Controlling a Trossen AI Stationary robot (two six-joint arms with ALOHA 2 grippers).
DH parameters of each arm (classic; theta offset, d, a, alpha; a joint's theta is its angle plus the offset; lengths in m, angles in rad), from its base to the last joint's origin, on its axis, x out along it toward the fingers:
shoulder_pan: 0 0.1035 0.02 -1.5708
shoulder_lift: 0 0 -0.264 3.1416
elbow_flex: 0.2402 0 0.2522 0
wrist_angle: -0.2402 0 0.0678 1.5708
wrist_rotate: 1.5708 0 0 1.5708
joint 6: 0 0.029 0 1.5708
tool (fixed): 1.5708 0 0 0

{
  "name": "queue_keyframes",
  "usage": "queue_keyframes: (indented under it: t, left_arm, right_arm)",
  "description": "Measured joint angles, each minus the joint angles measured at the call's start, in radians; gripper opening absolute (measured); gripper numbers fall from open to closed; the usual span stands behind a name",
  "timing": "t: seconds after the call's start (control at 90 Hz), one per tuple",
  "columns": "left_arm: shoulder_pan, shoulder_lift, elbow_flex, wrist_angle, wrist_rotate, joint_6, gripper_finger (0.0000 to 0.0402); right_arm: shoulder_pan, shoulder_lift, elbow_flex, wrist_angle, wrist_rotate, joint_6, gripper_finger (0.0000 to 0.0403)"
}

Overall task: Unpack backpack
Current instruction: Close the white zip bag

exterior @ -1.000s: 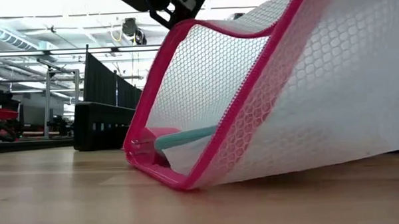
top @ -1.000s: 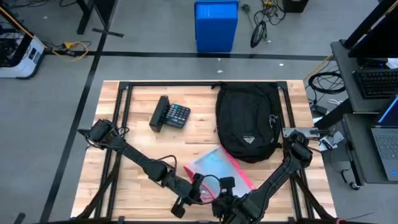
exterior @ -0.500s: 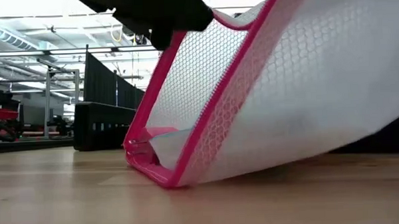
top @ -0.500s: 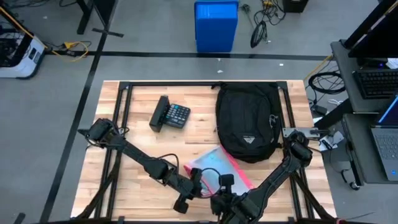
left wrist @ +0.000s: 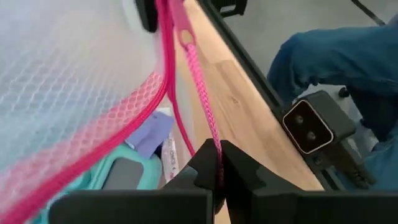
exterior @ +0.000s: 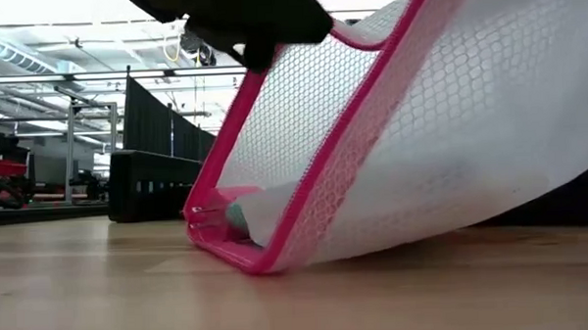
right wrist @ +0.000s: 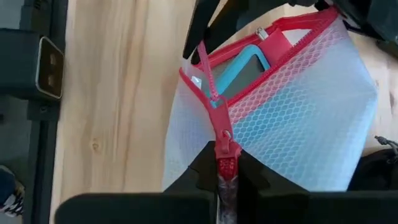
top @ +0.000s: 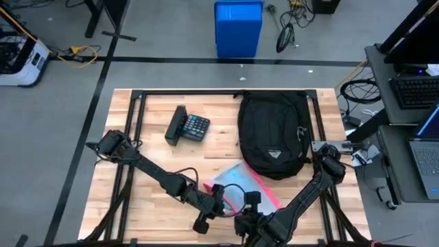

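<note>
Both grippers work the mesh pouch (top: 240, 184) at the table's (top: 151, 151) front edge in the high view; the backpack (top: 273, 134) lies behind it, toward the right rear, beside the calculator (top: 188, 126).

Low view: I see the pouch tilted up off the wood, pink zipper edge lowest.

Left wrist view: my left gripper (left wrist: 219, 167) is pinched on the pink cord of the zipper pull (left wrist: 202, 99), a teal item (left wrist: 118, 171) showing inside.

Right wrist view: my right gripper (right wrist: 224, 163) is clamped on the end of the zipper. I judge I should draw the two apart steadily, keeping tension along the zipper so it doesn't jam.
</note>
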Motion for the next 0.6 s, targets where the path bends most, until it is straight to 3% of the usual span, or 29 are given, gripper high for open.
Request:
queue_keyframes:
  t: [0.6]
  left_arm:
    - [0.016,-0.018,0.002,0.133,-0.065,0.155,0.0001]
  right_arm:
    - [-0.048,-0.053,0.0,0.007,0.025,-0.092,0.0]
